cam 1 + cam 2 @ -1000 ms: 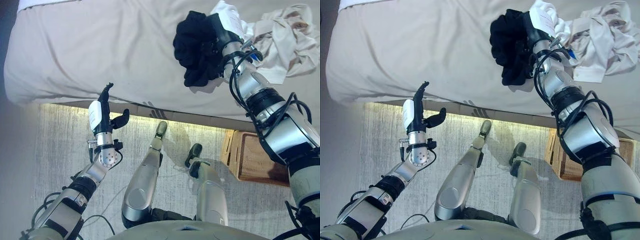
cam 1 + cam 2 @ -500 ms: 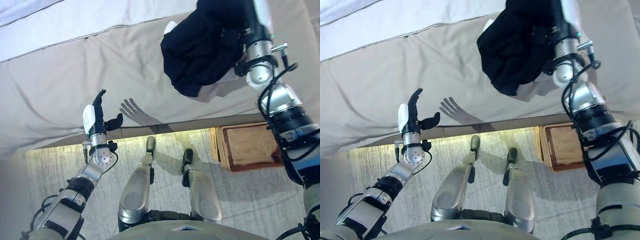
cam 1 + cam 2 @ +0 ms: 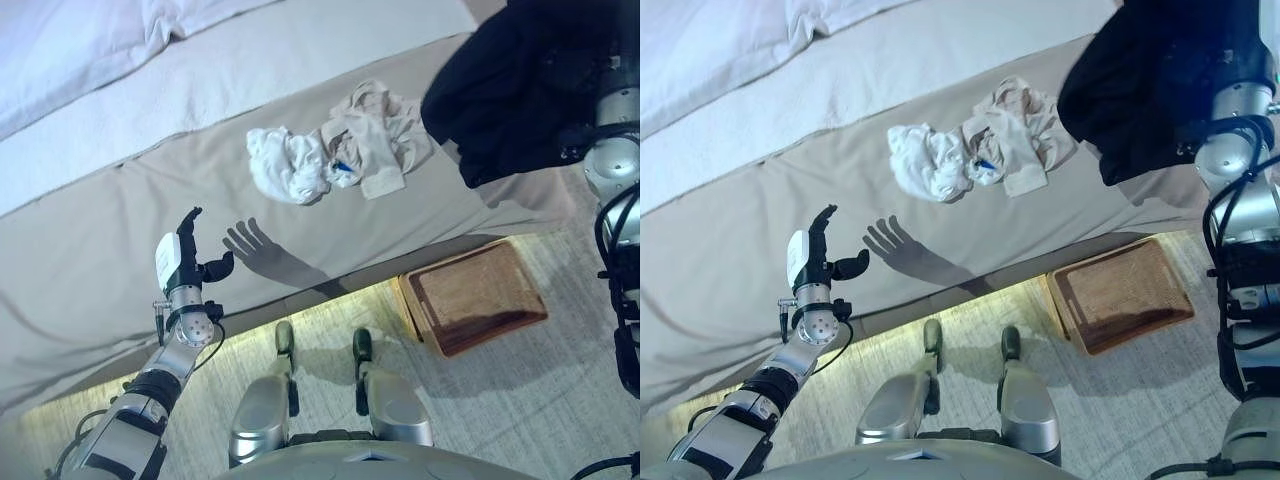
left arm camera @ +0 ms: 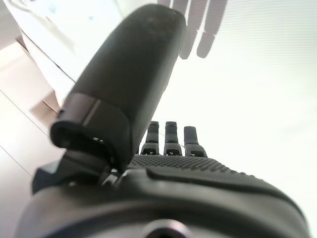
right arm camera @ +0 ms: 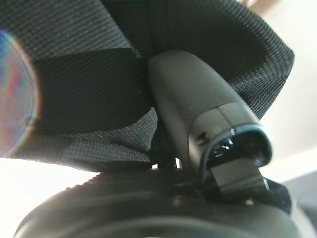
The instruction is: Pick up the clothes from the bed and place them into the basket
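The right hand grips a black garment aloft above the bed edge. A white cloth and beige garment lie bunched together on the bed. The wooden basket sits on the floor below. The left hand hovers, fingers spread.

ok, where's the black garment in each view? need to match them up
Left eye view: black garment hangs at upper right from the right hand, over the bed's edge.
Right eye view: same place, upper right.
Left wrist view: not in it.
Right wrist view: fills most of the upper half of the frame, thumb pressed into it.
Shared landmark: wooden basket on the floor below it.
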Available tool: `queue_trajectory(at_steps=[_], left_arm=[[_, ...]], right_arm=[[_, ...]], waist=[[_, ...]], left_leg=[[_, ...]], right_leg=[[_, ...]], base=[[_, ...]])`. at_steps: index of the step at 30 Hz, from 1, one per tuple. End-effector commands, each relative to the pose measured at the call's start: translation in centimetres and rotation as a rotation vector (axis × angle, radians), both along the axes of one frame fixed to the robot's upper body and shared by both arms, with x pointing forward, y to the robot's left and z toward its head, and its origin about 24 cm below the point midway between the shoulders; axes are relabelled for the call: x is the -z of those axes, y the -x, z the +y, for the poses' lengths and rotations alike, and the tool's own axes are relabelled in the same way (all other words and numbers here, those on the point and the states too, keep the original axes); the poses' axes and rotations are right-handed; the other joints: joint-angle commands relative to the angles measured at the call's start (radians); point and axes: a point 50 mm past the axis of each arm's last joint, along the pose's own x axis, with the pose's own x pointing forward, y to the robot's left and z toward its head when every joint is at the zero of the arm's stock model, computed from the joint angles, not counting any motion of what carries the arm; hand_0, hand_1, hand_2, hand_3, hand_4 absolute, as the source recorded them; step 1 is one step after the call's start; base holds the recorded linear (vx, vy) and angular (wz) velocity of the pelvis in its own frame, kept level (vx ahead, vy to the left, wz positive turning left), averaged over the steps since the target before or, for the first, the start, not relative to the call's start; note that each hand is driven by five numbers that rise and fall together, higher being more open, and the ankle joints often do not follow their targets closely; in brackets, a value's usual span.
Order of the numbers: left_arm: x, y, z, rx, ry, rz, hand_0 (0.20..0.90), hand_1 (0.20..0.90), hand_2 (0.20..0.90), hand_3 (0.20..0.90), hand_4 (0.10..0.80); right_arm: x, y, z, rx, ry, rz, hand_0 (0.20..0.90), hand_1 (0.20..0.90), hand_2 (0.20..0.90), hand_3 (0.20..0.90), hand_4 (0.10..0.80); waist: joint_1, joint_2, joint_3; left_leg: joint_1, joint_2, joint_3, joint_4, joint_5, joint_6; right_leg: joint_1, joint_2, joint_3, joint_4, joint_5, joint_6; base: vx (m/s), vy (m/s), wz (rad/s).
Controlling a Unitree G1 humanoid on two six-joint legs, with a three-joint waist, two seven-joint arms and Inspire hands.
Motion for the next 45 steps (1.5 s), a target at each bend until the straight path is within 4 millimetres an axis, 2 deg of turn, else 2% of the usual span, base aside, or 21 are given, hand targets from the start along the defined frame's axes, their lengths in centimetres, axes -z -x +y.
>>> queue_trajectory(at_steps=[1,3,10,16,20,22,23,26,32,37,45], left_arm=[[1.9,1.9,0.1,0.009,-0.014,0.053,0.9,0.9,0.9,0.9,0.8],[2.1,2.0,0.0,0.018,-0.014,0.06,0.9,0.9,0.9,0.9,0.8],[2.6,2.4,-0.6,0.059,-0.016,0.077,0.9,0.9,0.9,0.9,0.8],[2.5,2.3,-0.9,0.069,-0.004,0.066,0.9,0.9,0.9,0.9,0.8],[2.5,2.1,-1.1,0.071,0.001,0.065,0.9,0.9,0.9,0.9,0.8],[2.5,2.0,-1.1,0.07,0.004,0.065,0.9,0.9,0.9,0.9,0.8],[2.5,2.0,-1.3,0.072,0.007,0.068,0.9,0.9,0.9,0.9,0.8],[2.6,1.9,-1.5,0.085,0.003,0.078,0.9,0.9,0.9,0.9,0.8],[2.5,1.4,-2.3,0.113,0.008,0.077,0.9,0.9,0.9,0.9,0.8],[2.6,1.3,-2.6,0.129,0.01,0.082,0.9,0.9,0.9,0.9,0.8],[2.6,1.2,-3.0,0.145,0.031,0.079,0.9,0.9,0.9,0.9,0.8]], right_arm=[[-1.4,1.9,-1.7,0.017,0.056,-0.064,0.3,0.3,0.3,0.2,0.1],[-1.0,2.1,-2.2,0.031,0.053,-0.045,0.3,0.3,0.3,0.2,0.1],[2.7,3.2,-5.1,0.095,0.035,0.127,0.3,0.3,0.3,0.2,0.1],[5.7,3.2,-6.3,0.112,0.014,0.303,0.3,0.3,0.3,0.2,0.1],[8.5,3.3,-7.4,0.161,0.002,0.456,0.3,0.3,0.3,0.2,0.1],[9.2,3.3,-7.7,0.175,-0.004,0.492,0.3,0.3,0.3,0.2,0.1],[10.7,3.4,-8.0,0.176,-0.032,0.561,0.3,0.3,0.3,0.2,0.1],[13.0,3.4,-8.1,0.18,-0.07,0.668,0.3,0.3,0.3,0.2,0.1],[16.7,4.1,-8.9,0.237,-0.172,0.782,0.3,0.3,0.3,0.2,0.1],[18.3,4.7,-9.3,0.272,-0.216,0.824,0.3,0.3,0.3,0.2,0.1],[17.8,4.8,-10.1,0.329,-0.197,0.818,0.3,0.3,0.3,0.2,0.1]], waist=[[-0.027,-0.01,-0.284],[-0.036,-0.009,-0.291],[-0.089,0.009,-0.308],[-0.109,0.032,-0.299],[-0.114,0.048,-0.295],[-0.116,0.051,-0.294],[-0.118,0.055,-0.294],[-0.116,0.058,-0.297],[-0.108,0.068,-0.299],[-0.104,0.079,-0.298],[-0.106,0.11,-0.273]], left_leg=[[0.036,0.012,0.024,0.002,-0.121,0.0],[0.043,0.014,0.03,0.003,-0.124,-0.001],[0.07,0.03,0.067,0.01,-0.137,-0.009],[0.068,0.032,0.088,0.006,-0.134,-0.017],[0.067,0.033,0.101,0.005,-0.133,-0.022],[0.067,0.033,0.102,0.004,-0.133,-0.023],[0.069,0.032,0.104,0.001,-0.132,-0.025],[0.071,0.031,0.107,0.001,-0.132,-0.024],[0.078,0.029,0.108,0.001,-0.136,-0.019],[0.08,0.026,0.107,0.003,-0.137,-0.017],[0.07,0.015,0.102,0.005,-0.136,-0.014]], right_leg=[[-0.067,0.013,0.07,0.082,0.009,0.001],[-0.063,0.016,0.079,0.08,0.009,0.0],[-0.058,0.025,0.111,0.078,0.01,0.0],[-0.071,0.022,0.114,0.065,0.022,0.005],[-0.079,0.018,0.109,0.062,0.026,0.006],[-0.08,0.018,0.108,0.06,0.028,0.006],[-0.079,0.017,0.104,0.054,0.033,0.008],[-0.079,0.017,0.103,0.054,0.034,0.007],[-0.079,0.015,0.1,0.057,0.034,0.008],[-0.079,0.012,0.104,0.058,0.036,0.009],[-0.096,0.003,0.111,0.064,0.037,0.012]], base=[[0.048,-0.027,-0.12],[0.037,-0.027,-0.23],[0.031,-0.026,-0.2],[-0.02,0.002,-0.17],[-0.025,0.002,-0.07],[-0.01,-0.002,-0.02],[0.0,0.0,0.0],[-0.002,-0.012,-0.02],[0.005,-0.001,0.0],[0.016,-0.004,0.0],[-0.001,0.017,-0.02]])
